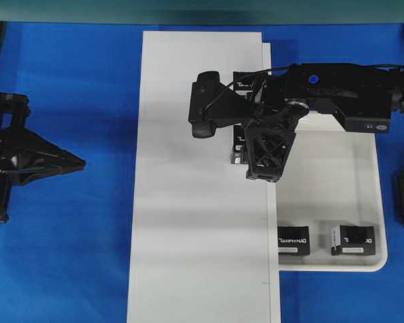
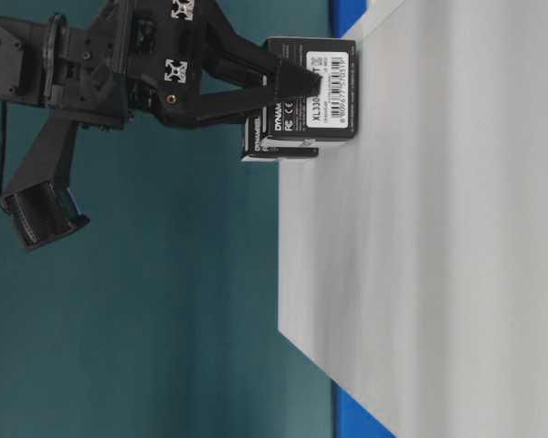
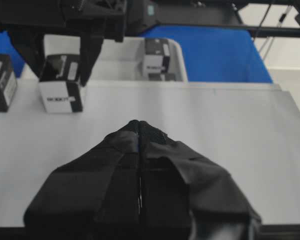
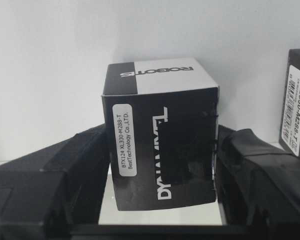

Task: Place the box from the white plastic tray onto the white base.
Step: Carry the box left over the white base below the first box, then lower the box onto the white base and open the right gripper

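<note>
My right gripper [image 4: 162,150] is shut on the box [image 4: 160,140], a black cuboid with white lettering, one finger on each side. In the table-level view this box [image 2: 312,87] rests on the white base [image 2: 457,228]. From overhead the right gripper [image 1: 246,145] hangs over the right edge of the white base [image 1: 188,235], mostly hiding the box [image 1: 237,145]. The white plastic tray [image 1: 380,202] lies to the right of the base. My left gripper [image 1: 81,163] is shut and empty, out on the blue cloth to the left.
A second box [image 1: 246,84] stands on the base just behind the held one, half under the right arm. Two more boxes [image 1: 293,240] [image 1: 353,240] lie in the tray's front end. Blue cloth [image 1: 67,269] surrounds the base.
</note>
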`<state>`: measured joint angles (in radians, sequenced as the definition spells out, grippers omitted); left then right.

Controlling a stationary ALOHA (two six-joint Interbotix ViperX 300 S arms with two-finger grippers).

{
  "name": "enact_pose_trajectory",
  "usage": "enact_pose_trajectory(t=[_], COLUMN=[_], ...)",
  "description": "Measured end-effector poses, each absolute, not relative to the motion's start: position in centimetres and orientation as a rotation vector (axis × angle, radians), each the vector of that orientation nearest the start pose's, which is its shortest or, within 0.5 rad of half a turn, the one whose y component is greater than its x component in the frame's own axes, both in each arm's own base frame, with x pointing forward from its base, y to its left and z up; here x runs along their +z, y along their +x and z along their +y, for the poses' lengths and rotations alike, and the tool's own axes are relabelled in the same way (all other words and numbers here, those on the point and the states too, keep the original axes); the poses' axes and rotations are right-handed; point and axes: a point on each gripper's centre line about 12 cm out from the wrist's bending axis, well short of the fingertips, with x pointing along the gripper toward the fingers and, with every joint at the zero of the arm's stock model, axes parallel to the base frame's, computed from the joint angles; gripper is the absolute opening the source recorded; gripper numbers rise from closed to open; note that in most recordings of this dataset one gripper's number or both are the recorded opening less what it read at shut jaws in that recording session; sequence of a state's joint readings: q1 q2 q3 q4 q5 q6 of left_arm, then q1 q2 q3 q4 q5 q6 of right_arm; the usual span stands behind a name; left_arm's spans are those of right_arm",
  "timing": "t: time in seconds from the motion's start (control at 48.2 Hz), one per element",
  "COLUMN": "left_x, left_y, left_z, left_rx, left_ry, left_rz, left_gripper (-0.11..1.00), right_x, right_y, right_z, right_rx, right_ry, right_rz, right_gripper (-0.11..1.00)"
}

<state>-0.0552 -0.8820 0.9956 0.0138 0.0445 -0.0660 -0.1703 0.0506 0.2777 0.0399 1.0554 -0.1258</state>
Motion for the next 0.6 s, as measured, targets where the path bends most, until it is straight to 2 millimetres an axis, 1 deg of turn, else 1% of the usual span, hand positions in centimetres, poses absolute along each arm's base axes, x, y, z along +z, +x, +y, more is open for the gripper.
enact_pose_trajectory(t=[0.601], left_x=[31.08], left_y=[22.06], left_z=[-1.38], left_rx=[-0.058], left_ry=[-0.045], left_rz=[0.163], left_gripper=[-0.07], right_x=[20.91], right_y=[37.61], right_z=[-6.26], right_rx=[-0.038], right_ry=[0.046], right_rz=[1.383], right_gripper=[0.62])
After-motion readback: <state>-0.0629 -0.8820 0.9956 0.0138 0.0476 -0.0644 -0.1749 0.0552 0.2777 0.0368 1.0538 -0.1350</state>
